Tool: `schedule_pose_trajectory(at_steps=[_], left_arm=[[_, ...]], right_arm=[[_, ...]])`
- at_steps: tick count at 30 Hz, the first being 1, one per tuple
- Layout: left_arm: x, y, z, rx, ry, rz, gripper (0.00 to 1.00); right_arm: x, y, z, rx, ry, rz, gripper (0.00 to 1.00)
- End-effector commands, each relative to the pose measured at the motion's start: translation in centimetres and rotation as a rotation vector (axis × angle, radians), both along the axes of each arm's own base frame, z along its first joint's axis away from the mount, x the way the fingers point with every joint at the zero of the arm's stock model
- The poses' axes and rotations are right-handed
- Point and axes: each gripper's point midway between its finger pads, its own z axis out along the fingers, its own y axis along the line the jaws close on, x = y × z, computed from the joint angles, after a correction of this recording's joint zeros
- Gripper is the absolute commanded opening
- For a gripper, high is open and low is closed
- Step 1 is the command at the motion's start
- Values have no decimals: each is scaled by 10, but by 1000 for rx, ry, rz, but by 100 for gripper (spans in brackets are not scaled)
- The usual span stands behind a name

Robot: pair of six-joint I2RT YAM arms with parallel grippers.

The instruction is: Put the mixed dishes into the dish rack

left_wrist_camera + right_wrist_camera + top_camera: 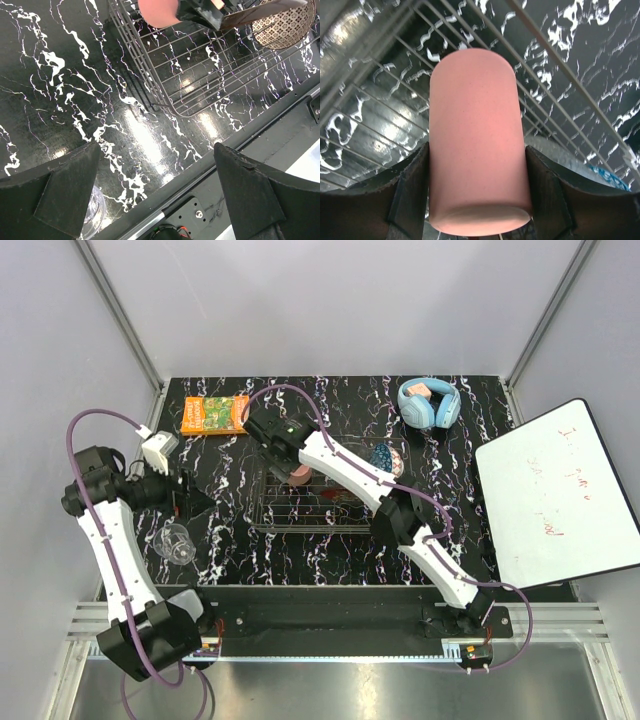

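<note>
While right gripper (pixel 477 200) is clamped on salmon-pink cup (pixel 477 135), held over far-left part of dish rack (pixel 300 530), step in hand = placing cup. Can't tell if cup touches wires. Next move: lower onto grid clear of beige patterned bowl (pixel 282 22) in rack, then release. Left gripper (pixel 160 170) jaws wide apart, empty, near clear stemmed glass (pixel 178 540) on table (pixel 230 540).

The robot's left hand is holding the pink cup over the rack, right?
No, the right gripper holds the salmon-pink cup over the dish rack. The right wrist view shows the cup clamped between its jaws. The left gripper is open and holds nothing.
</note>
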Motion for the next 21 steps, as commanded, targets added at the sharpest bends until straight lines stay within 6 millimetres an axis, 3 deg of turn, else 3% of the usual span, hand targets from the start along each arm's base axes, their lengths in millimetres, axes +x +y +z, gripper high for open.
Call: schedule_pose_trajectory(at_steps=[1,7,15,21], left_arm=[[3,2,5,22,-50,-16,99],[3,1,6,13,-45,-21,99],[3,0,-2,-3,-24,-25,99],[2,-1,-3,-1,-29,-27,99]], right_arm=[[15,15,12,53,-64,27,0],[5,24,0,83,1,48,0],[-25,24,26,96,29,89,0],[-30,8,54,97,-6,79,0]])
